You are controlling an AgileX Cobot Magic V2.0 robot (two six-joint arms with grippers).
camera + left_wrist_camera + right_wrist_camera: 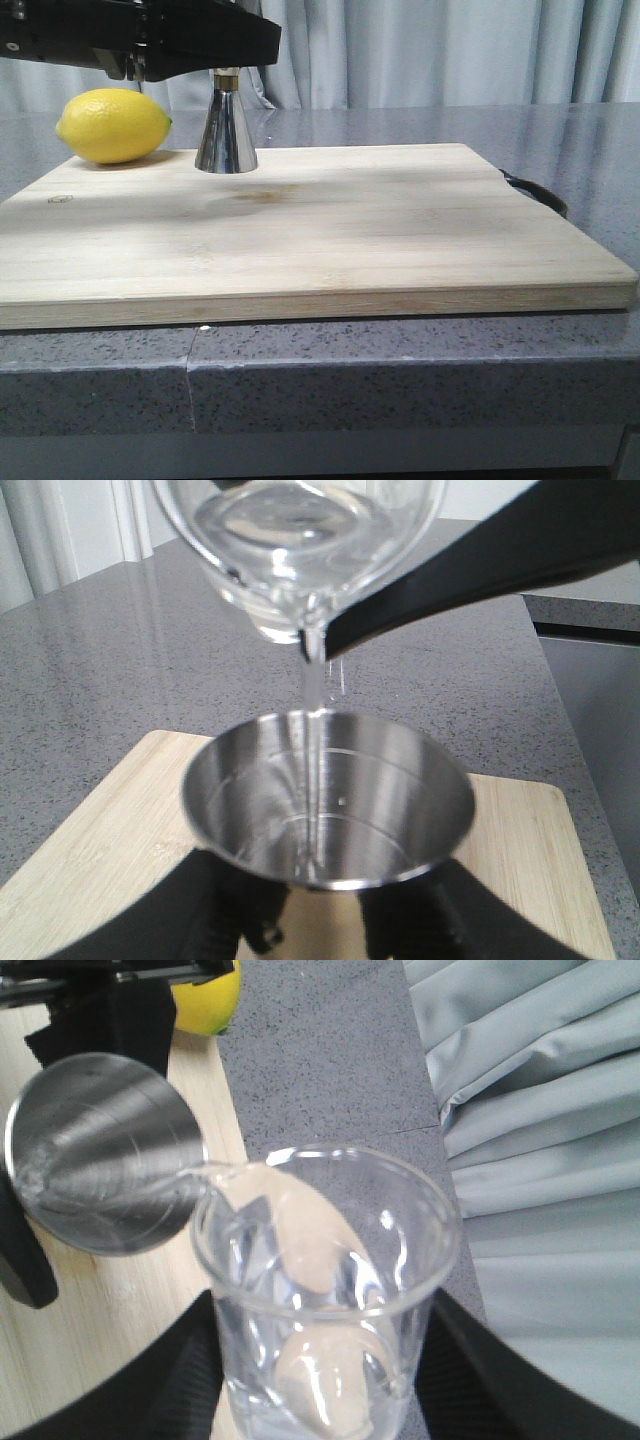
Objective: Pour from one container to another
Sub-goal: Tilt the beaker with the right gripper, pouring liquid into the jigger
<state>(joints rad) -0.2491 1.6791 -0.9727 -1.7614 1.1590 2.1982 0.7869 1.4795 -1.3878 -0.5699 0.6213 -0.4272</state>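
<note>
The steel jigger (225,130) is held above the wooden cutting board (320,230) at its far left; its upper cone is hidden behind my left gripper (215,50). In the left wrist view the left gripper (320,920) is shut on the jigger (328,800) just below its open cup. The clear glass beaker (300,540) is tilted above it, and a thin stream of water (313,680) falls from its lip into the cup. My right gripper (320,1360) is shut on the beaker (325,1290), whose lip hangs over the jigger (100,1150). The beaker is out of the front view.
A yellow lemon (113,125) lies just left of the jigger at the board's far left corner. The board has a dark handle (540,195) on its right edge and rests on a grey speckled counter (400,370). Pale curtains (450,50) hang behind.
</note>
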